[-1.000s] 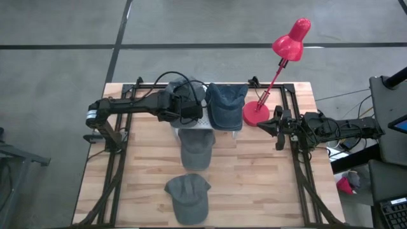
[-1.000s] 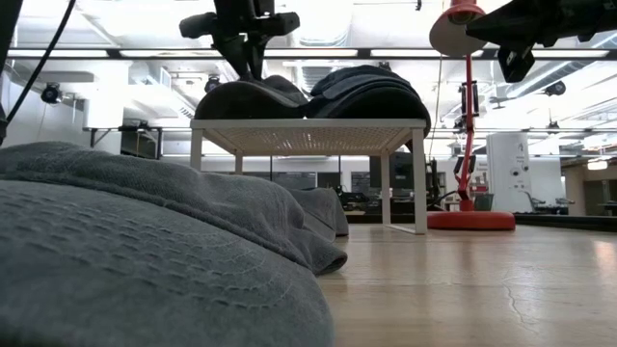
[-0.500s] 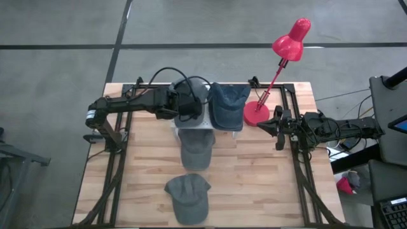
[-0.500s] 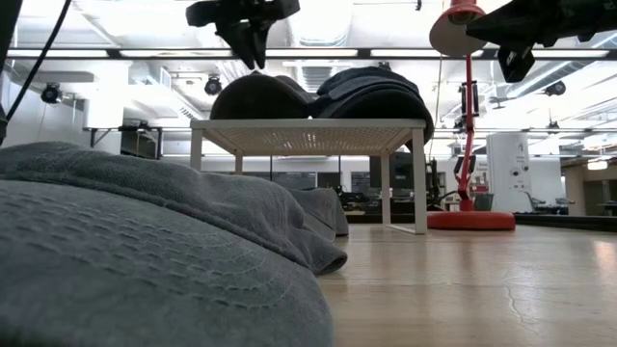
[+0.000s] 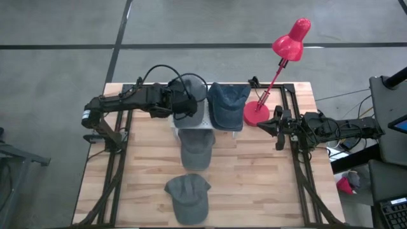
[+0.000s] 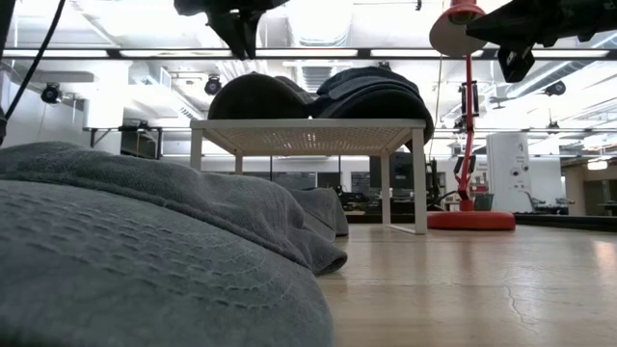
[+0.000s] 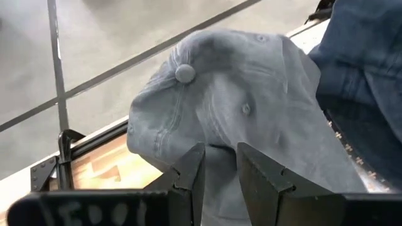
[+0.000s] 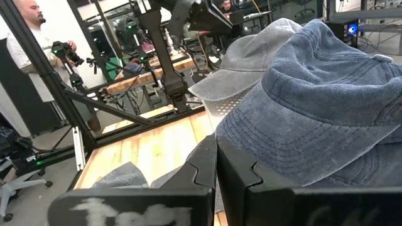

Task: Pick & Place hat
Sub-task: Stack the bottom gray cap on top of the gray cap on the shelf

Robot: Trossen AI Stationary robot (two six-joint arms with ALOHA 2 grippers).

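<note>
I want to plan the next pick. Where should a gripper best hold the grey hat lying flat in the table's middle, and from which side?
Probably the grey hat by its soft crown, from straight above: it lies flat with nothing over it, so the fabric can be pinched.

Light grey cap: soft washed cotton, matt, stitched seams; blue cap beside it: faded denim-like cloth. White shelf: perforated painted metal. Table: pale wood planks, smooth. Red lamp at the far right corner: glossy enamel
</note>
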